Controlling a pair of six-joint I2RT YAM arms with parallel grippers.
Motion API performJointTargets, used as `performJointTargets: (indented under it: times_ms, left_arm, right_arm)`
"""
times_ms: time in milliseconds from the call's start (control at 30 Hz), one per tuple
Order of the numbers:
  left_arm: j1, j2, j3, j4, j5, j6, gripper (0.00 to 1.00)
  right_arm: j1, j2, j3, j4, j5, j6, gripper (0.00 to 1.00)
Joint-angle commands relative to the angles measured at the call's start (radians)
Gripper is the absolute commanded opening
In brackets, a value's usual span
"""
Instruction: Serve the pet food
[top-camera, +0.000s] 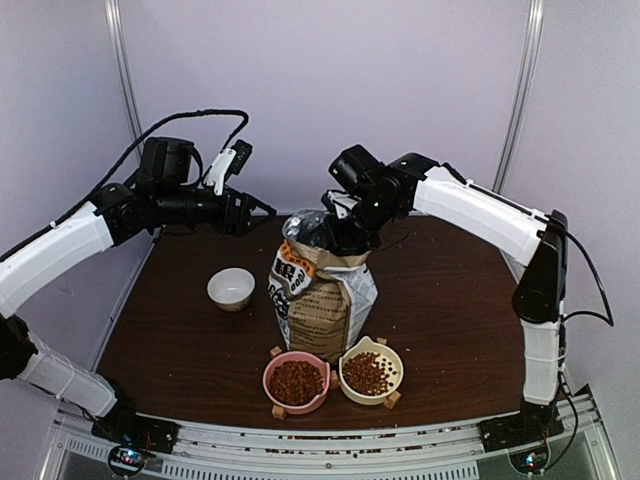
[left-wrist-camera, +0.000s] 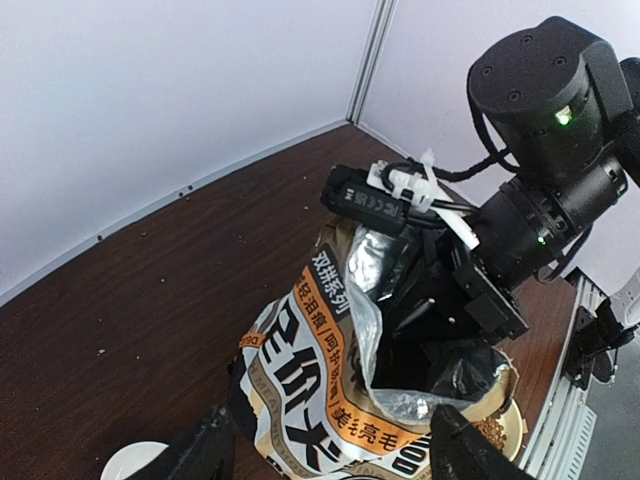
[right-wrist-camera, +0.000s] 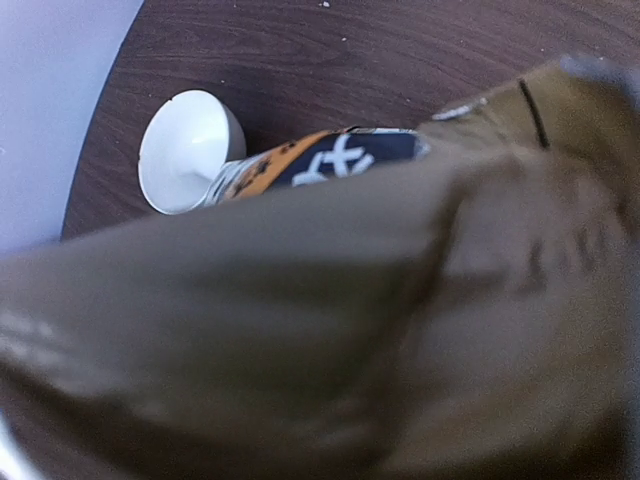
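While the paper bag (top-camera: 320, 295) stands upright mid-table, the right gripper (top-camera: 343, 234) is sunk in its open mouth, fingers hidden but clamped on the bag. The left gripper (top-camera: 257, 211) hovers alongside, spread wide and empty. Pet food (top-camera: 297, 382) fills the pink bowl (top-camera: 268, 376) and the cream bowl (top-camera: 394, 358). Smart play, I'd say: brace the bag and lift out slowly.

Dark wood-grain table (top-camera: 450, 300) between pale lilac walls (top-camera: 300, 80), grey metal corner posts (top-camera: 522, 80).

You have a paper bag (top-camera: 322, 300) standing upright mid-frame on the dark table (top-camera: 450, 320), a white bowl (top-camera: 231, 288) left of it, and a pink bowl (top-camera: 267, 385) and cream bowl (top-camera: 396, 361) below.
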Motion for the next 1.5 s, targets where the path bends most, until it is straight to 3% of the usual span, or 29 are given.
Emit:
performJointTargets:
  times_ms: [0,333,733,1200,1467]
  left_arm:
    - [0.001,-0.011,-0.007,0.045,-0.014,-0.008,0.70]
    - [0.002,-0.035,-0.012,0.047,-0.043,-0.011,0.70]
    - [0.002,-0.051,-0.016,0.049,-0.064,-0.008,0.70]
    - [0.003,-0.042,-0.018,0.048,-0.078,-0.003,0.70]
    - [0.003,-0.041,-0.019,0.047,-0.086,0.000,0.70]
  right_arm:
    - [0.006,-0.059,-0.093,0.210,-0.315,0.105,0.00]
    - [-0.071,-0.370,-0.461,0.642,-0.485,0.384,0.00]
    - [-0.187,-0.611,-0.922,1.045,-0.509,0.593,0.00]
    - [-0.267,-0.717,-1.165,1.378,-0.532,0.807,0.00]
    - [-0.273,-0.734,-1.223,1.561,-0.551,0.918,0.00]
